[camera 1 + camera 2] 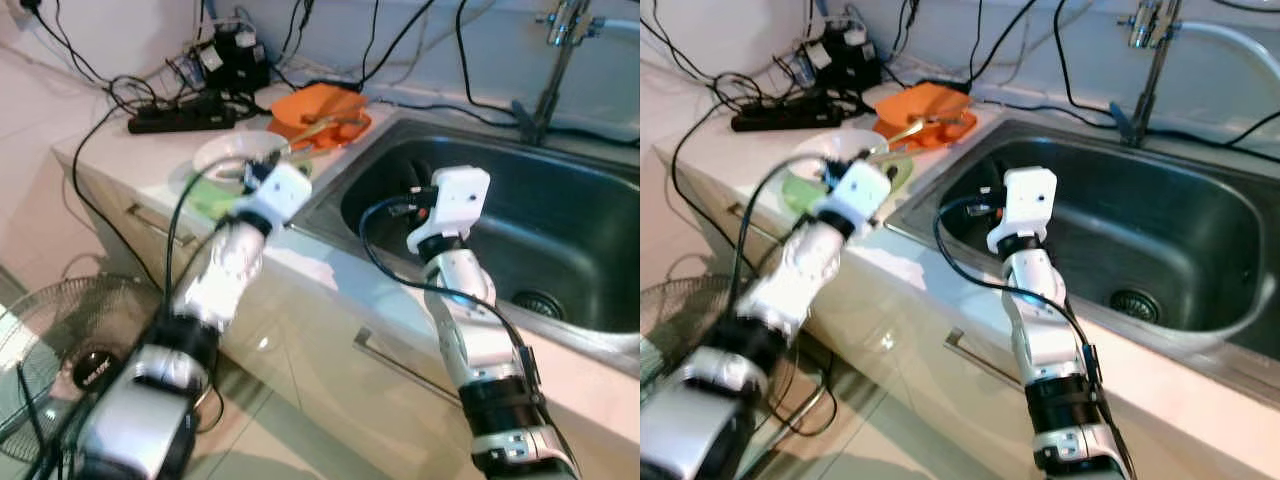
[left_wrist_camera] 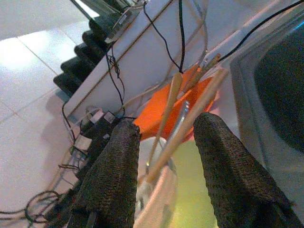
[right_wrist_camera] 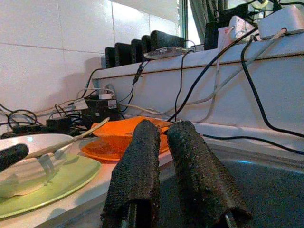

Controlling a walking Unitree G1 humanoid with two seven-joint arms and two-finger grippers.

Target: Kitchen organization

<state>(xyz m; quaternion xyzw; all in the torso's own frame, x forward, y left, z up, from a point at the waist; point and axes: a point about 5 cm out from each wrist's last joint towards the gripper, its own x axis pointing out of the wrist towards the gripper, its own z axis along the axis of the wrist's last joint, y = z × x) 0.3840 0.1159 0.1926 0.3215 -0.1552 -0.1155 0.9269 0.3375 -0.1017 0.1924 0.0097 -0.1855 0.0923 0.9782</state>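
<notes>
So the left gripper (image 2: 164,156) hangs wide open around the chopsticks (image 2: 183,128) standing in the white bowl (image 3: 28,164), on a green plate (image 3: 61,183) on the desk (image 1: 120,150). The right gripper (image 3: 164,142) hovers over the sink (image 1: 560,230), fingers nearly together, holding nothing.

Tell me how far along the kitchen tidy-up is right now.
Early stage, nothing looks put away. The sink basin holds no dishes. In hand: the left gripper, fingers open, is at the white bowl with utensils on the green plate. The right gripper, fingers together, holds nothing over the sink edge. Left to do: the bowl, green plate and orange dishes all remain on the counter.
</notes>
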